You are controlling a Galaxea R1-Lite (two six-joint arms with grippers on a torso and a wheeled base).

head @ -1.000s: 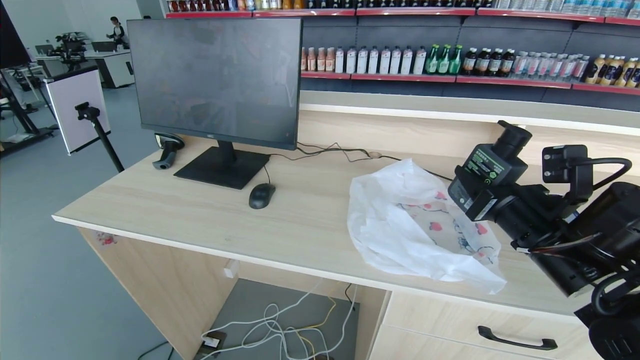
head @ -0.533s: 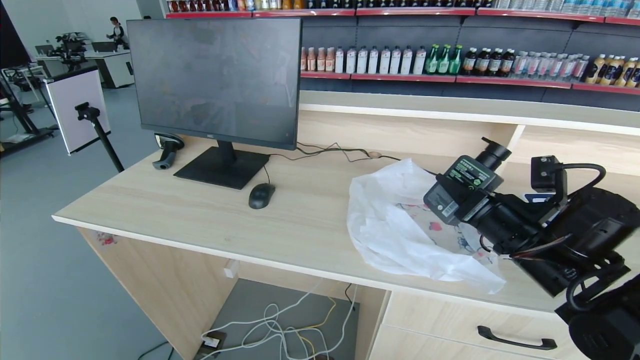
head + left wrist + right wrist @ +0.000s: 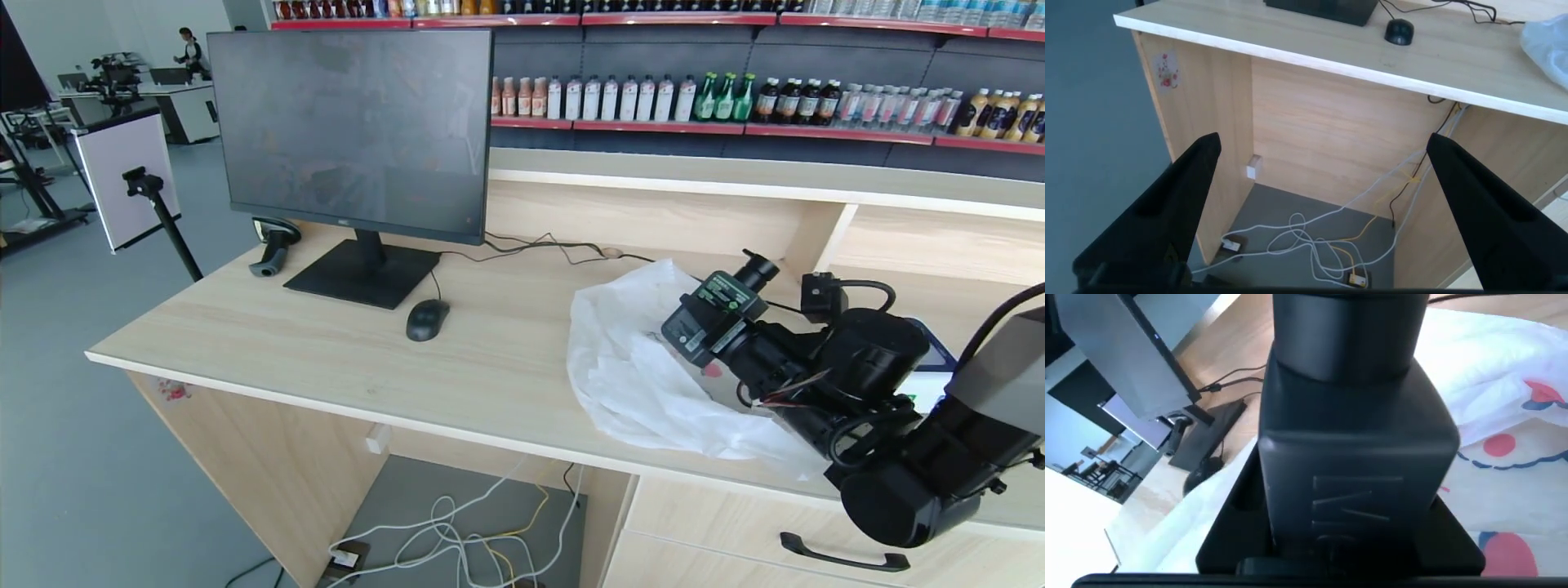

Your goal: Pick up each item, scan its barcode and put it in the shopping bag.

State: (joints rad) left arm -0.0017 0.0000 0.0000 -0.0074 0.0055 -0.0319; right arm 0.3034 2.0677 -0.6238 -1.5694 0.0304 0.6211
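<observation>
A dark square bottle (image 3: 713,314) with a green label and black cap is held tilted in my right gripper (image 3: 755,353), just over the white shopping bag (image 3: 645,380) with red prints that lies crumpled on the counter. The right wrist view looks along the bottle (image 3: 1355,465) at the bag (image 3: 1503,392) beneath it. The barcode scanner (image 3: 273,245) rests on its stand at the counter's far left, beside the monitor. My left gripper (image 3: 1327,212) hangs open and empty, low in front of the counter's left end, with both dark fingers (image 3: 1167,212) spread wide.
A monitor (image 3: 359,131) and a mouse (image 3: 427,318) stand on the wooden counter (image 3: 326,343). A blue and white box (image 3: 931,371) lies behind my right arm. Cables (image 3: 1323,237) trail on the floor under the counter. A drawer handle (image 3: 841,557) sits below the front edge.
My right arm has carried the bottle down and to the left, from beside the bag to just over it.
</observation>
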